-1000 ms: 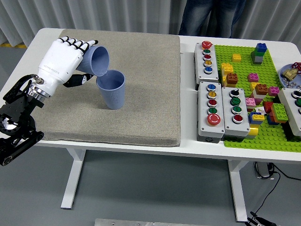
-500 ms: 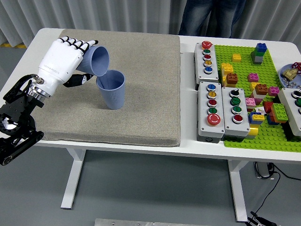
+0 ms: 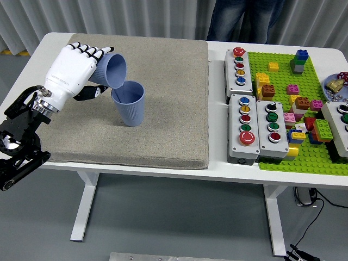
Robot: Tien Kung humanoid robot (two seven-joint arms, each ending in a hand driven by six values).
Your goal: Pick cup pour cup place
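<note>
In the upper left of the frame the left hand (image 3: pixel 76 70) has its white fingers wrapped around a blue cup (image 3: pixel 111 69), tipped on its side with the mouth facing down and right. Its rim sits just above the open top of a second cup (image 3: pixel 129 102), which stands upright on the grey mat (image 3: pixel 163 119). Button boxes (image 3: pixel 255 128) and a green brick plate (image 3: pixel 304 157) fill the right side.

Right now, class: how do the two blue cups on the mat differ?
The held cup is tipped on its side, mouth facing the camera's right and down; the standing cup is upright. The held cup is off the mat, gripped by the left hand; the standing cup rests on it, untouched. Both are the same plain blue shape.
</note>
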